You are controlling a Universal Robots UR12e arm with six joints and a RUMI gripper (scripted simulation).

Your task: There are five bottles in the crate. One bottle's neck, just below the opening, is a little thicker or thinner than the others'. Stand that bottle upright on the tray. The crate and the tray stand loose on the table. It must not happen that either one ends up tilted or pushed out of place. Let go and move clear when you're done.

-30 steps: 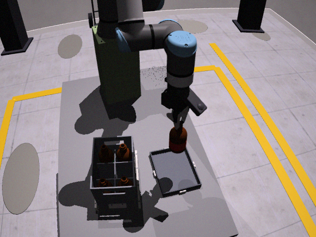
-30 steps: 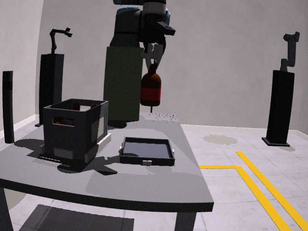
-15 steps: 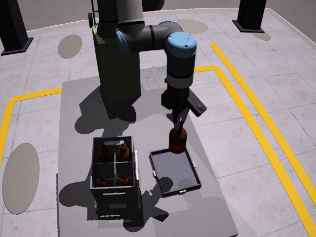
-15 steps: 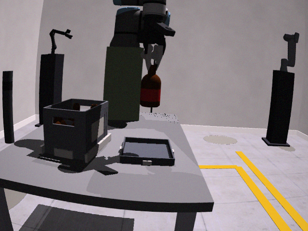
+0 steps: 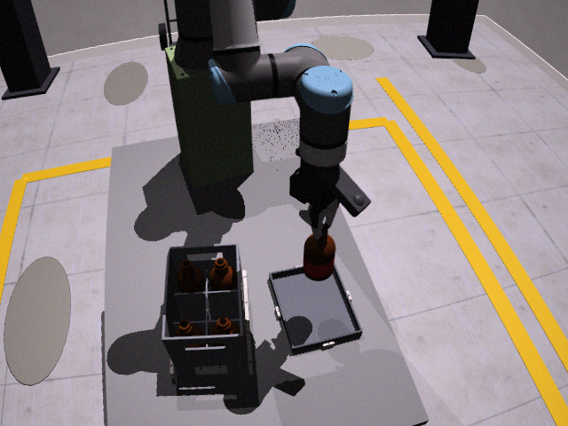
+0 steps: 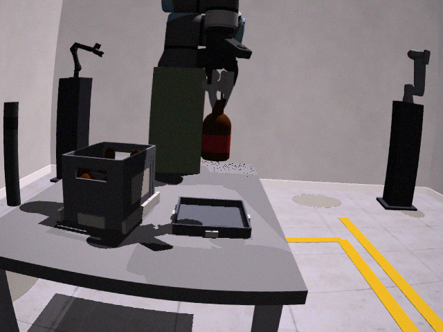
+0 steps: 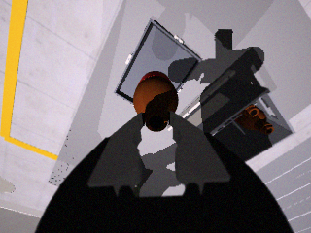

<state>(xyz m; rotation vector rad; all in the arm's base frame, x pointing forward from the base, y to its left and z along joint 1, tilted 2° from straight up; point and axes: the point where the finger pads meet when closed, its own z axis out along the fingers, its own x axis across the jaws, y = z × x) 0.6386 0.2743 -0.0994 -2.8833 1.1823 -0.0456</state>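
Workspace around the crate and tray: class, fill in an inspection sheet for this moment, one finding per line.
Surface: grey table, shadowed.
Job's things: crate holds four bottles; fifth bottle, red-banded, hangs upright high above the table near the tray, which holds nothing.
Clutter: nothing seen.
Grippers: gripper shut on the bottle's neck.
Cables: nothing seen.
Surroundings: yellow floor lines; dark pedestals.
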